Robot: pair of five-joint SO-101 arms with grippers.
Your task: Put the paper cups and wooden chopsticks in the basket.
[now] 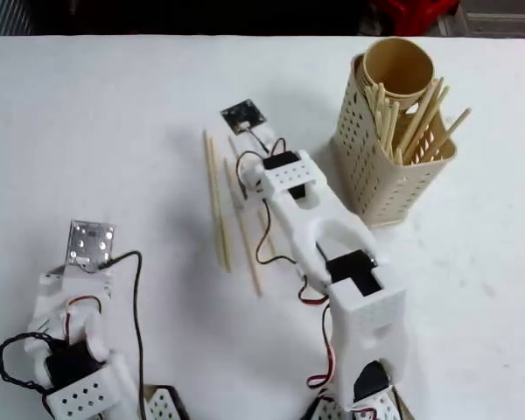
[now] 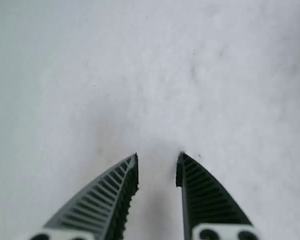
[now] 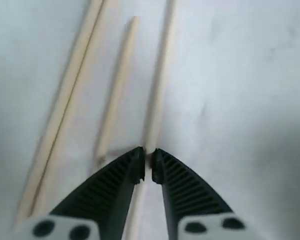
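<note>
Now pickup step — right hand (image 3: pixel 147 157) clenched on one wooden chopstick (image 3: pixel 157 90) lying on bench (image 3: pixel 250 100); next, lift toward basket (image 1: pixel 367 166). Left hand (image 2: pixel 157 160) released.

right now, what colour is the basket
The basket is cream with rows of small holes, clearest in the high view.

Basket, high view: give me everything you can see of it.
The tall beige perforated plastic basket stands upright on the white table, toward its far right. It is box-shaped and open on top, its walls punched with rows of small holes. Inside sit stacked tan paper cups at the far end and a bundle of wooden chopsticks leaning out over the rim. The white right arm lies close beside its near-left corner; contact cannot be told.
</note>
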